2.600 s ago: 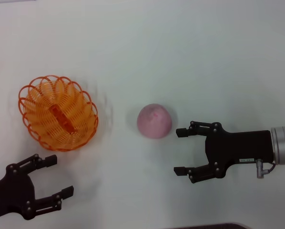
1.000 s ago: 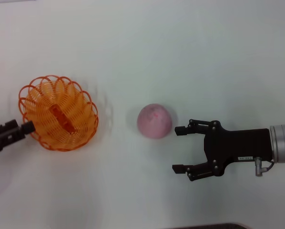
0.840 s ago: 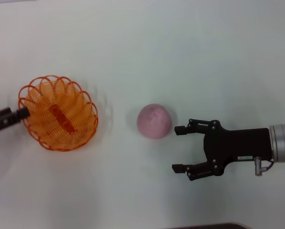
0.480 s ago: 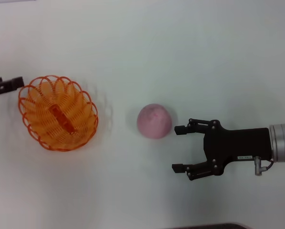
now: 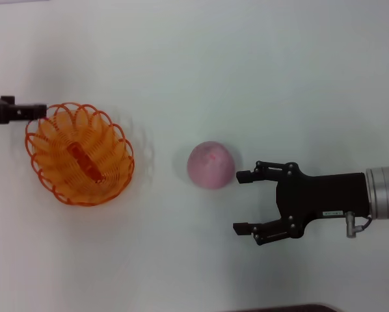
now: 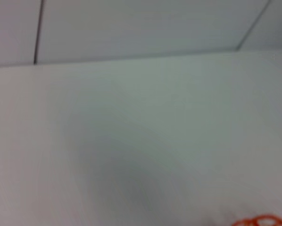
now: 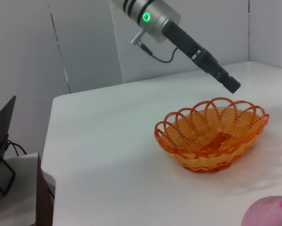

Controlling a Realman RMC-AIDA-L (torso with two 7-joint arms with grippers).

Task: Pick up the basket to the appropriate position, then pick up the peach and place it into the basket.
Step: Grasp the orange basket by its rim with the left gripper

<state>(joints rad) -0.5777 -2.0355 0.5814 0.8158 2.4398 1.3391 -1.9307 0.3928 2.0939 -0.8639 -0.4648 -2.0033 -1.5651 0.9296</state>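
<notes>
White table point(image 5: 246, 78), basket point(image 5: 80, 155), peach point(image 5: 211, 164)

white table point(image 6: 131, 141), basket point(image 6: 259, 220) rim at the edge.

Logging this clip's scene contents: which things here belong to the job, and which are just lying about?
Job:
- oval orange wire basket
- round pale pink peach
- left gripper, at the basket's far rim
- right gripper, open beside the peach

Lying about:
- white table only
- dark stand off the table's edge
</notes>
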